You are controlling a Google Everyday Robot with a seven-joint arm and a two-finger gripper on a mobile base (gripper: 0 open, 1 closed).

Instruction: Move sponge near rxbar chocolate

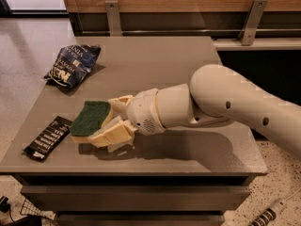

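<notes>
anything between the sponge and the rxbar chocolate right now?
Nothing: camera view shows only a narrow bare strip of table between the sponge and the rxbar chocolate. The gripper, near the table's front, is releasing the sponge.

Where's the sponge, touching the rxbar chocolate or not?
Apart. Camera view shows bare table between sponge and rxbar chocolate; hand is releasing the sponge near table's front.

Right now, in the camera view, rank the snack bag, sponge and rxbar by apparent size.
1. snack bag
2. sponge, being released by the end effector at the table's front left
3. rxbar, similar in length to the sponge but narrower
</notes>
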